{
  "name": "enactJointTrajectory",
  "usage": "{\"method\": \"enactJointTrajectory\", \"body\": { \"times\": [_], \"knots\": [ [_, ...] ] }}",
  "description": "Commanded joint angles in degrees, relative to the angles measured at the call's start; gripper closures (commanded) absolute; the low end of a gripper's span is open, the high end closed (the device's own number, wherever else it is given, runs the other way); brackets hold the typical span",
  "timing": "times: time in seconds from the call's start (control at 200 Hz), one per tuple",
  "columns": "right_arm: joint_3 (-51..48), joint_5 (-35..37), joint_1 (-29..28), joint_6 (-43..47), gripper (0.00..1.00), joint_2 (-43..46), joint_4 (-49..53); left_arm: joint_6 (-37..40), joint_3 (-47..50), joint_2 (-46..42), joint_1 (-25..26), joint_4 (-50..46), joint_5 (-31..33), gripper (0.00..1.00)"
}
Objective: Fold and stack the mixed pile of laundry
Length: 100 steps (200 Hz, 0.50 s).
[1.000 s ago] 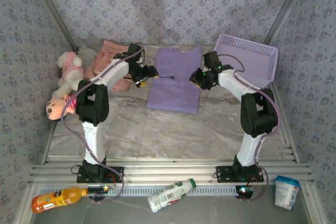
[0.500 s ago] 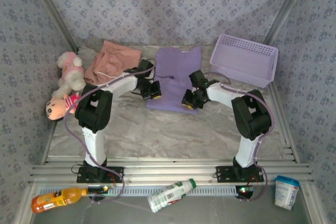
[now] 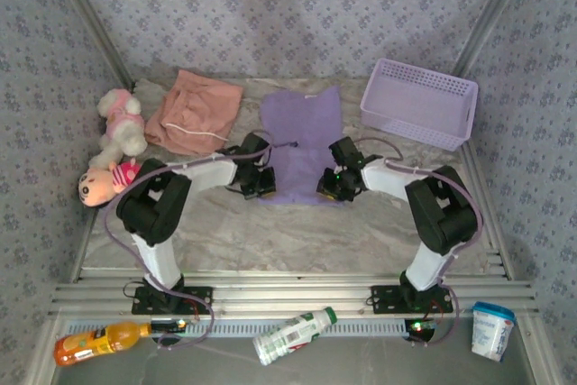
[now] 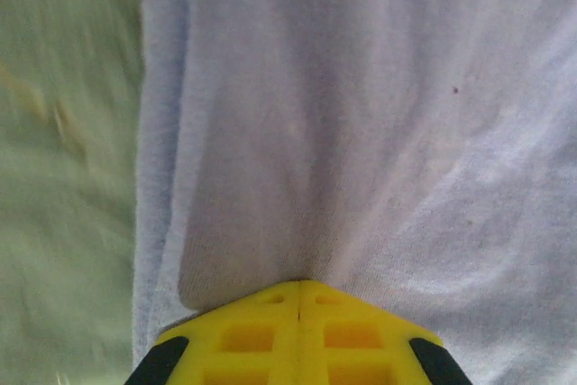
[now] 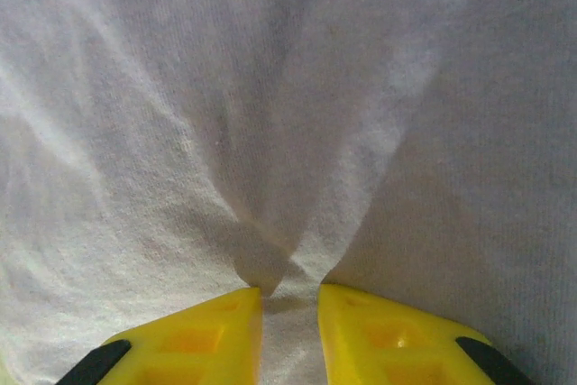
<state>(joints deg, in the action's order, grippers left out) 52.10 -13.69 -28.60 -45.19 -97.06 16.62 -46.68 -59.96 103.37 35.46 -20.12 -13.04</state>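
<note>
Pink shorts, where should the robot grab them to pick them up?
Probably the near edge, by the white drawstring, coming down from the near side. The pink shorts lie flat and spread out, nothing blocks that edge, and the plush toys crowd the left side.

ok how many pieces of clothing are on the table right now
2. The lavender shirt lies mid-table, its near edge pinched by the left gripper and the right gripper open beside it. The salmon-pink shorts lie at the far left, untouched. Something under the shirt could be hidden.
</note>
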Motion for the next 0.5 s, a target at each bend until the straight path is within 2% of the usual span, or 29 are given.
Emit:
{"method": "enactJointTrajectory", "body": {
  "times": [0.0, 0.195, 0.295, 0.355, 0.415, 0.465, 0.495],
  "knots": [
    [-5.9, 2.5, -2.1, -0.3, 0.72, 3.0, 5.5, -5.4, 6.4, -3.1, 4.4, -7.8, 5.5, 0.99],
    [-13.7, 3.4, -3.3, -0.3, 0.69, 14.4, 8.5, -9.7, 12.9, -12.9, 8.1, -11.9, 11.8, 0.99],
    [-14.3, 2.8, -3.3, 1.4, 0.61, 20.6, 12.1, -9.3, 12.6, -16.4, 9.2, -14.8, 13.1, 0.94],
    [-14.0, 1.2, -3.2, 1.7, 0.49, 24.6, 14.4, -8.7, 10.7, -18.0, 10.1, -16.4, 13.4, 0.77],
    [-14.2, 0.4, -2.7, 0.7, 0.3, 29.8, 15.9, -8.5, 8.0, -19.1, 11.6, -18.0, 14.1, 0.58],
    [-14.7, 0.4, -1.8, -0.2, 0.09, 34.1, 17.5, -8.2, 5.5, -19.5, 12.9, -18.4, 14.5, 0.52],
    [-14.9, 0.6, -1.1, -0.6, 0.01, 36.6, 19.4, -8.0, 4.0, -19.6, 13.6, -18.4, 14.7, 0.5]
  ]
}}
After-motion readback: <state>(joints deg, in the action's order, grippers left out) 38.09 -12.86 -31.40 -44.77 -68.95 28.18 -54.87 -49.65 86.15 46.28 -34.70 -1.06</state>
